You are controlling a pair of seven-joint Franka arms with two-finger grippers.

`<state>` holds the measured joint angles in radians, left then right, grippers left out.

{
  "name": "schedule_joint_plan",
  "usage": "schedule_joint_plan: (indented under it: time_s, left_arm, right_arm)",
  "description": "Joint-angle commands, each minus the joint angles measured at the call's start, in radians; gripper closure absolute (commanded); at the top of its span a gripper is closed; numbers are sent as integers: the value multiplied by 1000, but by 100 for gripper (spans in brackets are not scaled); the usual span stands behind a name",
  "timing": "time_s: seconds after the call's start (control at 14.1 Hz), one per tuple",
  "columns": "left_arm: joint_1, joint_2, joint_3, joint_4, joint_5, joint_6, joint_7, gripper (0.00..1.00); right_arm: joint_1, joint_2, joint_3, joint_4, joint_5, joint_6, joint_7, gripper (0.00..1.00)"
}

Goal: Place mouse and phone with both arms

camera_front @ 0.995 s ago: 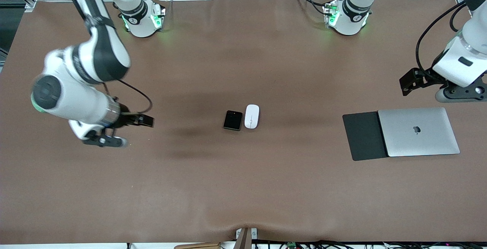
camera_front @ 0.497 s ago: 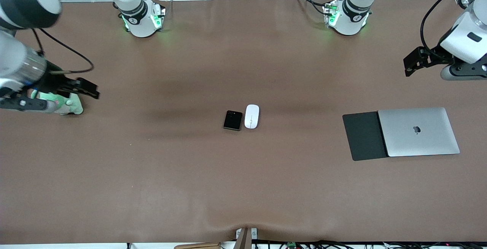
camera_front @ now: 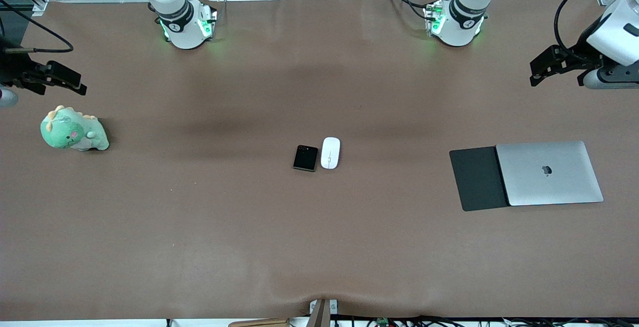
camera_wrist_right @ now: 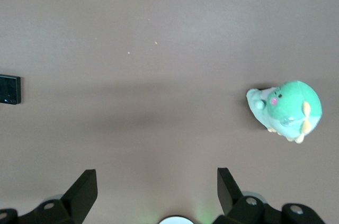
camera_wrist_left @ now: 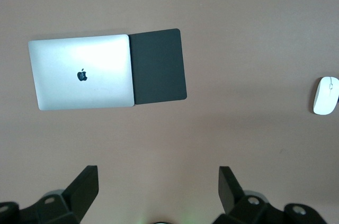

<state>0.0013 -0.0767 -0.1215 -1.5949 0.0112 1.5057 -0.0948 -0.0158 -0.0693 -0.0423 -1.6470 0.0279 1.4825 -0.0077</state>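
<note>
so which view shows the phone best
The front view: the whole phone lies flat mid-table, close beside the mouse, toward the right arm's end of the table from it. The right wrist view catches only a cropped part of it at the picture's edge. The left wrist view shows the mouse but not the phone.

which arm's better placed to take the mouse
Left. The mouse lies on the left arm's side of the phone, and the open left gripper already has it in view.
</note>
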Motion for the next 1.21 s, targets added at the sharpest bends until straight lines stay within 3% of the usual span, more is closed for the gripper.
schedule_joint_plan:
  time_s: [0.0,1.14]
  left_arm:
    - [11,-15,-3,-14,-20,-10,20,0]
    - [20,20,11,26,-10,-12,12,0]
  right_arm:
    - [7,-17,-7,18,-39,-28,-6,0]
    - [13,-3,-4,30,-36,-27,-6,0]
